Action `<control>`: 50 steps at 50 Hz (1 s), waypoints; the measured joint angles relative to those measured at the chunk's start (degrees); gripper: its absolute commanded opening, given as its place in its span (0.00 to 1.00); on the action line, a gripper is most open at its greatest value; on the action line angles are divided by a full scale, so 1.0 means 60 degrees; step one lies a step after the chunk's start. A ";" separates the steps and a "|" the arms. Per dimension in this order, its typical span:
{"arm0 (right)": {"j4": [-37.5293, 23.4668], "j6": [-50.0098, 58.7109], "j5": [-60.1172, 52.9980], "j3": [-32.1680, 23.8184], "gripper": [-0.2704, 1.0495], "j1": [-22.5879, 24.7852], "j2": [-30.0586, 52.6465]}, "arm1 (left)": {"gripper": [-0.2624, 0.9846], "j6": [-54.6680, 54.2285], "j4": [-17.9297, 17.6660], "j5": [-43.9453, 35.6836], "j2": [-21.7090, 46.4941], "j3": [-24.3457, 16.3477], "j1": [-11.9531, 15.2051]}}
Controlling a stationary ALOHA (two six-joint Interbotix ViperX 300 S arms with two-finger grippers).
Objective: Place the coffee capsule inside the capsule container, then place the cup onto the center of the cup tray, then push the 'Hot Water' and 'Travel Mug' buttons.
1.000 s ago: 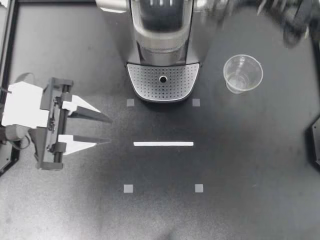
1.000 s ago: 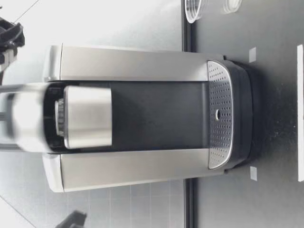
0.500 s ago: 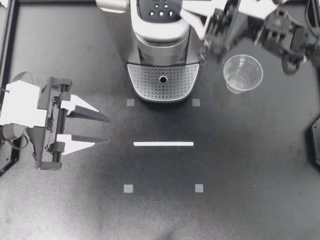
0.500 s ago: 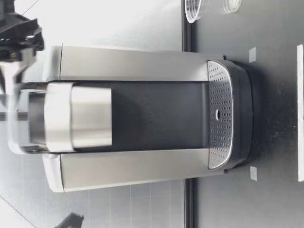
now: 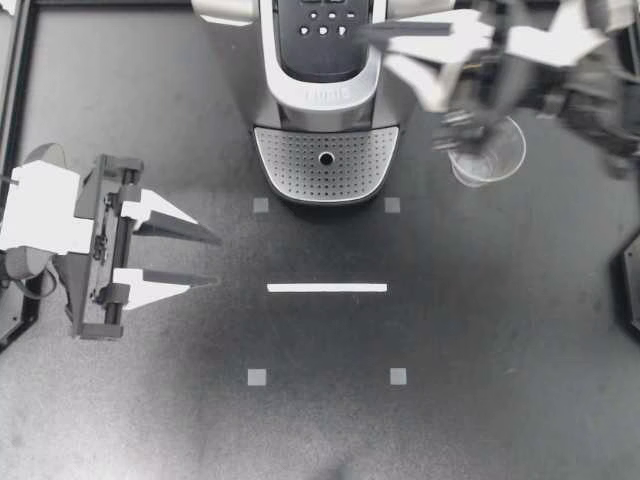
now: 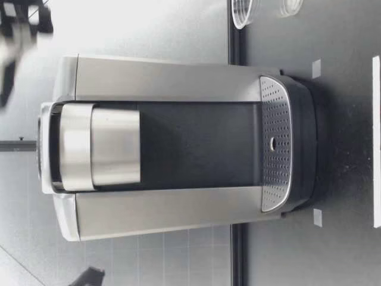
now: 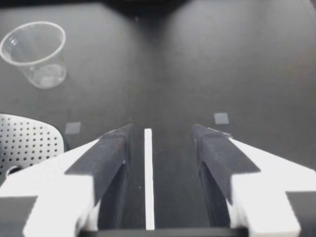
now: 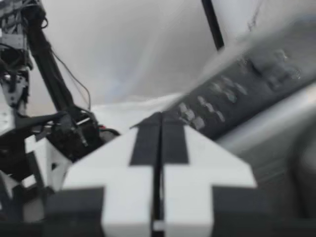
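Over the buttons of the coffee machine my right gripper is clenched; my left gripper gapes

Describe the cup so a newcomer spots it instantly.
Find the silver coffee machine at the far edge of the black table. Beside its perforated cup tray, to the right, stands the cup. It is the only transparent thing there.

Bright, even overhead light with soft shadows.
Glare whitens the coffee machine steel; the right gripper smears with motion blur.
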 measured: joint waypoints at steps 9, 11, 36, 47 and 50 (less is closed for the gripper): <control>0.1201 0.0791 0.1421 0.1831 0.25 -0.0981 -0.2212 | 0.55 0.0015 0.0000 0.0015 0.0000 0.0044 0.0161; 0.1318 0.0952 0.1699 0.2168 0.25 -0.1216 -0.2607 | 0.55 0.0000 -0.0015 0.0015 0.0000 0.0073 0.0249; 0.1450 0.1992 0.5361 0.3794 0.26 -0.2915 -0.2651 | 0.55 0.0000 -0.0029 -0.0161 -0.0015 0.0205 0.0571; 0.1377 0.1992 0.5684 0.3882 0.29 -0.2930 -0.2153 | 0.55 0.0000 -0.0029 -0.0176 -0.0015 0.0308 0.0571; 0.1348 0.2007 0.5684 0.3896 0.32 -0.2988 -0.2065 | 0.55 0.0000 -0.0029 -0.0176 0.0000 0.0337 0.0571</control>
